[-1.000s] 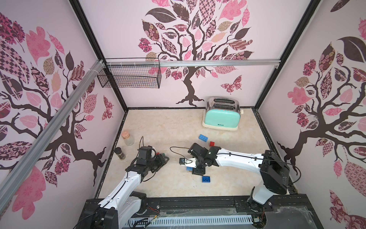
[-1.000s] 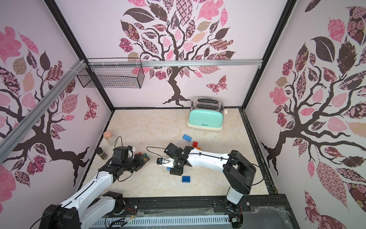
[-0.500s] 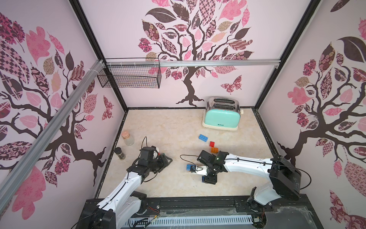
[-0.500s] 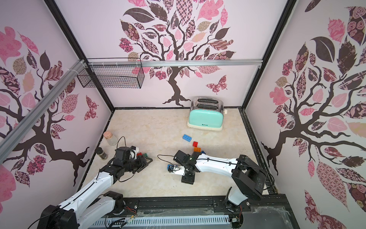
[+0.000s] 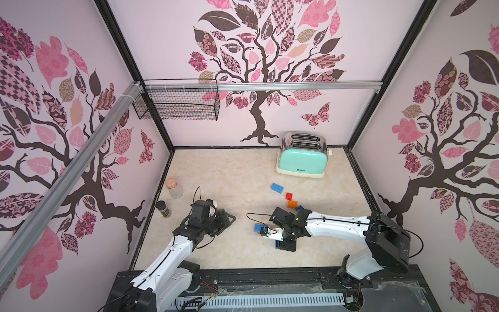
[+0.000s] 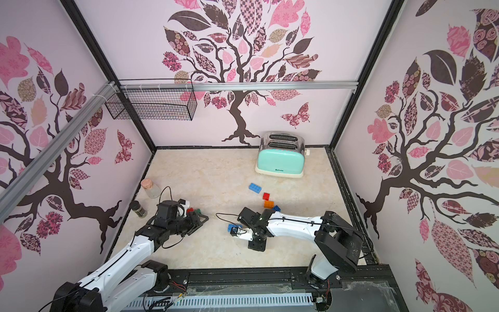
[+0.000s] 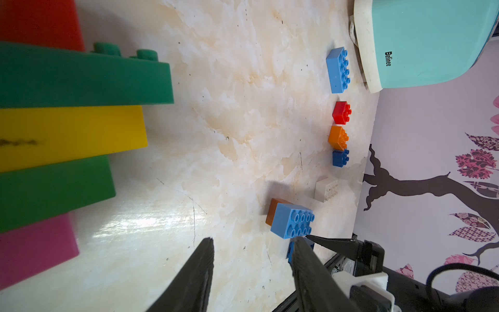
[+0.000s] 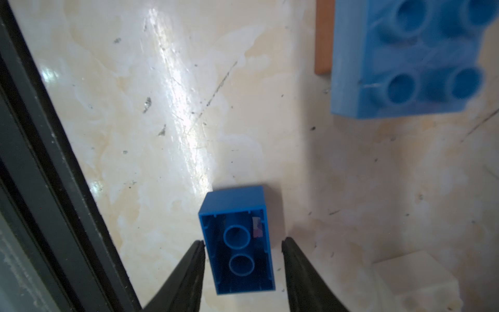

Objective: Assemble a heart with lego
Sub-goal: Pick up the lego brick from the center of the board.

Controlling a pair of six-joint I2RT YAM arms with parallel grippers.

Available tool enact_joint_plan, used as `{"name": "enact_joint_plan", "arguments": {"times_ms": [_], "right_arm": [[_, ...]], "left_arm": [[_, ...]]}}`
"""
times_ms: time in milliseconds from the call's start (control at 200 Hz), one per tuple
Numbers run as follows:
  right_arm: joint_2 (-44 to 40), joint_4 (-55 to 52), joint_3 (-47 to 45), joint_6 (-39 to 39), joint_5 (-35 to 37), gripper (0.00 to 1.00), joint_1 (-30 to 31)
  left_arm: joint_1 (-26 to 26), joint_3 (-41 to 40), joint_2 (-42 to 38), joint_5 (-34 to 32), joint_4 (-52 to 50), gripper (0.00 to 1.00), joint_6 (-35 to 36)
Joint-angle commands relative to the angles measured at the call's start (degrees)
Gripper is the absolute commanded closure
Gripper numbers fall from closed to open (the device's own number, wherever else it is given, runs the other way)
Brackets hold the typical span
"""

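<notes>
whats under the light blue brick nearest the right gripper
A brown brick: only one edge shows beneath the light blue brick. The rest is covered, so its size cannot be told.

My right claw [image 8: 242, 243] is black. By it lies a deep blue brick [image 8: 237, 240]; at ten o'clock from that in a top view, a paler blue brick [image 5: 258, 227]. Table [image 5: 229, 175] cream marble, toaster [image 5: 302, 162] mint, walls [image 5: 162, 40] pink with patterned leaves.
</notes>
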Motion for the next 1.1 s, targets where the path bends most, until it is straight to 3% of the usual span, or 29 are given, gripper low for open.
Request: {"name": "enact_joint_plan", "arguments": {"times_ms": [0, 370, 505, 655, 805, 915, 1095], "right_arm": [[0.8, 0.4, -0.2, 1.1, -0.4, 0.53, 0.2], [2.2, 0.9, -0.3, 1.8, -0.6, 0.46, 0.3], [2.6, 0.0, -0.1, 2.5, -0.9, 0.53, 0.3], [1.3, -0.4, 0.6, 3.3, -1.5, 0.67, 0.2], [-3.2, 0.4, 3.2, 5.7, -4.9, 0.7, -2.7], [-6.3, 1.2, 5.8, 8.3, -11.3, 0.7, -7.5], [-9.1, 6.0, 8.6, 15.3, -31.9, 0.7, -14.4]], "left_arm": [[-0.1, -0.9, -0.9, 1.0, 0.9, 0.49, -0.1], [-0.2, -1.1, -1.2, 2.1, 2.3, 0.49, -0.4], [-0.2, -1.1, -1.2, 2.1, 2.3, 0.49, -0.4], [-0.2, -1.3, -2.1, 1.9, 2.3, 0.48, -0.6], [-0.1, -1.2, -4.0, 3.9, 5.4, 0.45, 0.0], [-0.2, -1.4, -5.9, 9.2, 13.0, 0.43, 0.3], [-0.9, -4.8, -9.4, 15.1, 35.8, 0.39, -4.9]]}}
